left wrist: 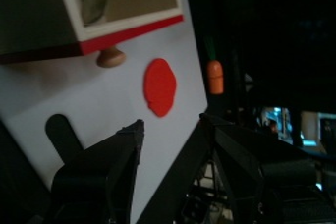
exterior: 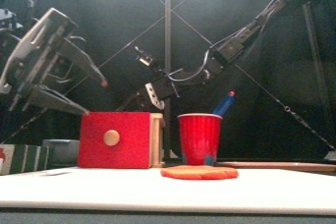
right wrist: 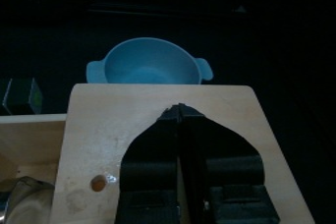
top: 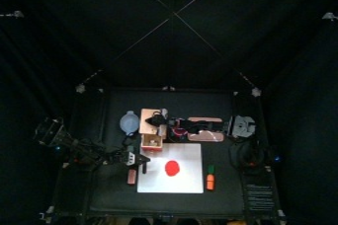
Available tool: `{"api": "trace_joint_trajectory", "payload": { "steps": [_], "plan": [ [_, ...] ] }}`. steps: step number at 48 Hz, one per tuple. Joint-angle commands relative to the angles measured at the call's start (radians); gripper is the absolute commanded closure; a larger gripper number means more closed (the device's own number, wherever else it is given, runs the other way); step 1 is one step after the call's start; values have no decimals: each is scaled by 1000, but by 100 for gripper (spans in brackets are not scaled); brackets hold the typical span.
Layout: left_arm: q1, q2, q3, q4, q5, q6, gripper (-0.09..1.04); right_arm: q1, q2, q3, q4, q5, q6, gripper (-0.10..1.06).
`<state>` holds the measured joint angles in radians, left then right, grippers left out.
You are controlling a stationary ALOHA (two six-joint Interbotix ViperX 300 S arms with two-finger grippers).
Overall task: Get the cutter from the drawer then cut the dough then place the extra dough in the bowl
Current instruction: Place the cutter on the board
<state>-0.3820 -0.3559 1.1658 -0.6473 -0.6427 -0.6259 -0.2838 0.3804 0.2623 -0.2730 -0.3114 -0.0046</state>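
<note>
Nearest lay the board (exterior: 79, 191), at the middle of the table's (top: 113, 180) front edge. At the board's back edge, toward its left corner, stood the box (right wrist: 125, 105), its red drawer front (exterior: 118, 140) facing forward (the cutter could be seen inside the open drawer). The left gripper (left wrist: 171, 122) hung above the board's left edge with jaws spread wide, gripping nothing. The right gripper (right wrist: 184, 115) hung over the box's top, jaws pressed together with nothing seen between them. The bowl (right wrist: 147, 63) sat just left of the box, toward the table's back edge. The cup (exterior: 201, 138), holding a blue knife (exterior: 225, 103), stood just right of the box. The dough (exterior: 199, 172) lay flat near the board's middle. An orange toy (left wrist: 214, 76) lay on the table just off the board's right edge, near its front corner.
</note>
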Motion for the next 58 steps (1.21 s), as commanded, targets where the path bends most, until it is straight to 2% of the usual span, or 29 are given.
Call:
{"api": "trace_joint_trajectory", "payload": {
  "steps": [1, 8, 13, 24, 32, 39, 58],
  "plan": [
    [61, -75, -6, 301, -130, 52, 14, 57, -86, -9, 0, 8, 3, 99],
    [204, -118, -3, 574, -259, 147, 19, 114, -143, -3, 5, 91, 14, 91],
    [278, -123, -2, 670, -278, 225, 21, 138, -170, 6, 17, 189, 17, 77],
    [339, -132, 2, 724, -284, 439, 24, 141, -181, 21, 100, 318, 15, 44],
    [337, -137, 8, 706, -287, 488, 24, 150, -181, 20, 129, 334, 17, 19],
    [342, -140, 18, 703, -287, 488, 24, 152, -179, 21, 150, 354, 17, 17],
    [350, -215, 54, 689, -287, 486, 24, 153, -141, 28, 150, 367, 15, 17]
  ]
}}
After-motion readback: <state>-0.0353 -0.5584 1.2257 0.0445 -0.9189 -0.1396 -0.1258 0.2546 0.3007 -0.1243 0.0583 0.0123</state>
